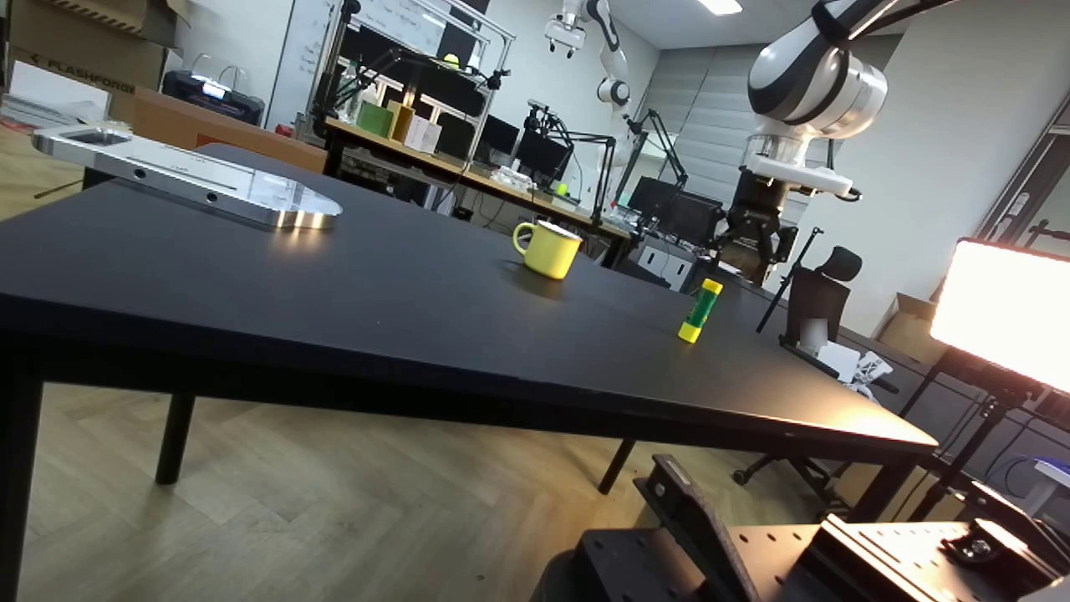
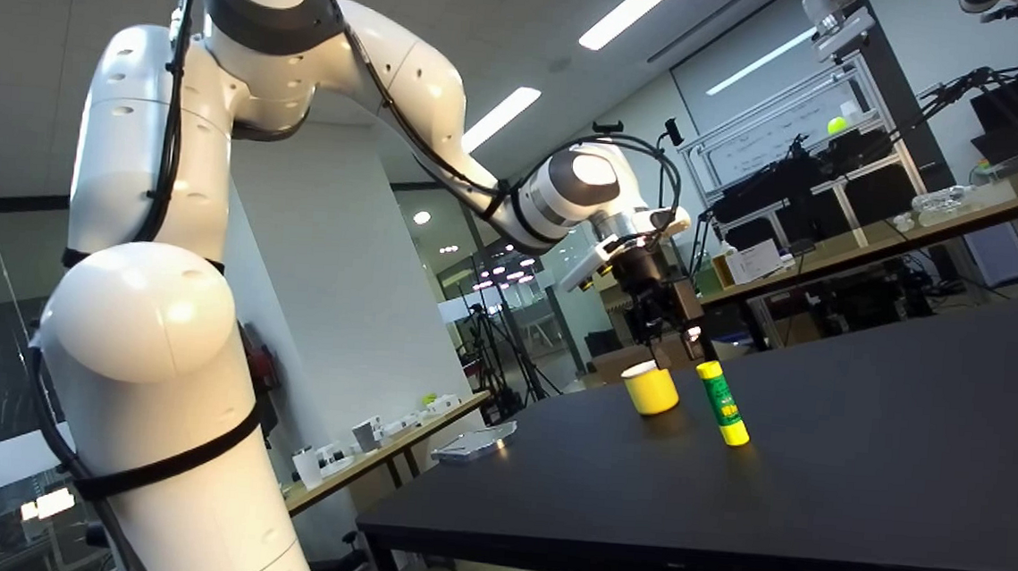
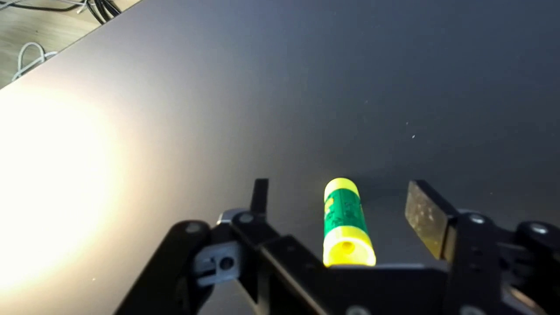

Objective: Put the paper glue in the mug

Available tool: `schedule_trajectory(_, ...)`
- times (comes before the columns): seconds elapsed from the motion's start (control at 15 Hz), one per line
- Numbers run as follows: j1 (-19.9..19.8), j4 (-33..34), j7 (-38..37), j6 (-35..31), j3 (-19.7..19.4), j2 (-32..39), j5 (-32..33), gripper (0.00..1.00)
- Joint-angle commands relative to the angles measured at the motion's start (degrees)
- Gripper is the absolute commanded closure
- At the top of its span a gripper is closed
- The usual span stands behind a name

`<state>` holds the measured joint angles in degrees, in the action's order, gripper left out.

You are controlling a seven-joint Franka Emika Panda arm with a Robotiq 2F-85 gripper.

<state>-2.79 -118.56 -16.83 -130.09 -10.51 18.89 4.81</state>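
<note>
The paper glue is a green tube with yellow ends, standing upright on the dark table in both exterior views (image 1: pixel 700 311) (image 2: pixel 721 402). In the wrist view the paper glue (image 3: pixel 344 212) appears between the two fingers, with a gap on each side; its near end meets the edge of the gripper body in the picture. My gripper (image 3: pixel 340 201) is open and empty. In an exterior view the gripper (image 1: pixel 756 247) hangs above the tabletop, higher than the glue. The yellow mug (image 1: pixel 550 251) stands upright, its handle showing; it also shows in an exterior view (image 2: pixel 652 391). The mug is out of the wrist view.
A flat silver metal plate (image 1: pixel 192 176) lies on the table (image 1: pixel 376 309) beyond the mug from the glue. A bright light panel (image 1: pixel 1003 313) stands beside the table. The table's edge and cables (image 3: pixel 33 54) on the floor show in the wrist view.
</note>
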Motion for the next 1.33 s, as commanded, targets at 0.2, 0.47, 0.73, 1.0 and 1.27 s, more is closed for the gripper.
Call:
schedule_trajectory(0.2, -1.22, 2.31, -1.37, -6.95, -1.15, 3.68, 0.93, 0.00)
schedule_trajectory(0.47, -0.94, 2.29, -1.25, -8.43, -1.28, 5.77, 0.61, 0.00)
schedule_trajectory(0.73, -0.49, 2.14, -1.35, -9.85, -1.40, 7.23, 0.69, 0.25)
schedule_trajectory(1.0, -0.43, 1.88, -1.08, -10.76, -1.29, 7.53, 0.08, 0.49)
schedule_trajectory(1.27, -0.60, 1.65, -0.56, -9.90, -0.87, 6.67, -0.79, 0.75)
